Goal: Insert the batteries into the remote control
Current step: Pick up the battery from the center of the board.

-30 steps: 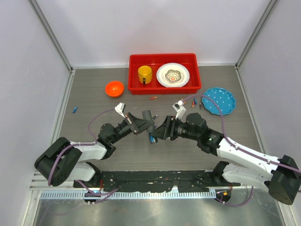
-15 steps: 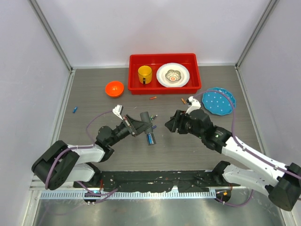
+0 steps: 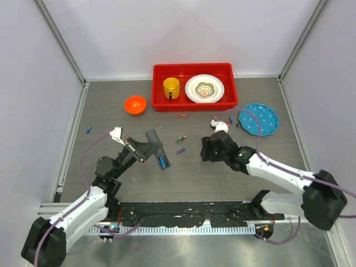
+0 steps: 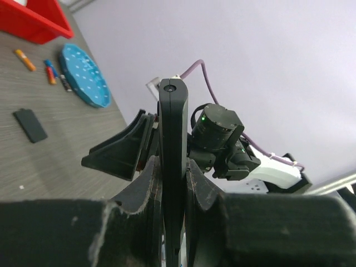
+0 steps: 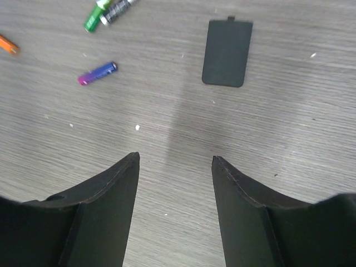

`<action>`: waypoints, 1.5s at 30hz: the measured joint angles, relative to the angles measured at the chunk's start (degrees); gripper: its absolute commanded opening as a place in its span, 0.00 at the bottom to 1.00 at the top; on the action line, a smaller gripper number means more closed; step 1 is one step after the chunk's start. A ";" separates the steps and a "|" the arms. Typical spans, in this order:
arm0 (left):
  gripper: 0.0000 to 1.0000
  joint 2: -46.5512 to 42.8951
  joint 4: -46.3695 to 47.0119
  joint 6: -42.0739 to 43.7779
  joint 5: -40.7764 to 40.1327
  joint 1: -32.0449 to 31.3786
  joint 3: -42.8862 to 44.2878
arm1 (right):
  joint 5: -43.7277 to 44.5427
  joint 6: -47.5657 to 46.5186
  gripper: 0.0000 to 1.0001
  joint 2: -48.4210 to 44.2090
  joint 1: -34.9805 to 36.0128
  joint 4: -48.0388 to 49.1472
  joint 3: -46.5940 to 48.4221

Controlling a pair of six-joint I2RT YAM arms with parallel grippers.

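Observation:
My left gripper (image 3: 146, 149) is shut on the black remote control (image 3: 156, 146) and holds it tilted above the table. A blue battery (image 3: 162, 162) shows in the remote's near end. In the left wrist view the remote (image 4: 172, 128) stands edge-on between the fingers (image 4: 146, 183). My right gripper (image 3: 203, 149) is open and empty, low over the table; its jaws stand wide apart in the right wrist view (image 5: 175, 158). A purple battery (image 5: 97, 73) and a green battery (image 5: 94, 18) lie ahead of it. A flat black battery cover (image 5: 227, 53) lies beside them.
Red tray (image 3: 161, 103) with yellow mug (image 3: 171, 87) and white plate at the back. Orange bowl (image 3: 135, 104) back left, blue plate (image 3: 267, 125) right. Loose batteries lie near the blue plate (image 3: 229, 120), by the tray (image 3: 180, 115) and far left (image 3: 88, 130).
The grippers met at the remote in the middle; now my left arm has drawn back left with the remote. My right gripper has let go and dropped towards the table.

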 measured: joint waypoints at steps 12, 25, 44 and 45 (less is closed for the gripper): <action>0.00 -3.41 -12.70 0.46 5.60 6.60 0.22 | -2.71 -6.12 0.81 18.27 3.98 3.10 9.86; 0.00 -5.92 -11.58 -0.11 9.14 6.60 -1.01 | -0.61 -12.50 0.78 34.86 5.07 5.66 19.85; 0.00 -8.31 -11.43 -1.01 9.11 6.60 -2.84 | -0.61 -15.69 0.76 41.11 6.08 5.81 24.61; 0.00 -8.31 -11.41 -1.01 9.11 6.60 -2.84 | -0.61 -15.69 0.77 41.11 6.08 5.81 24.61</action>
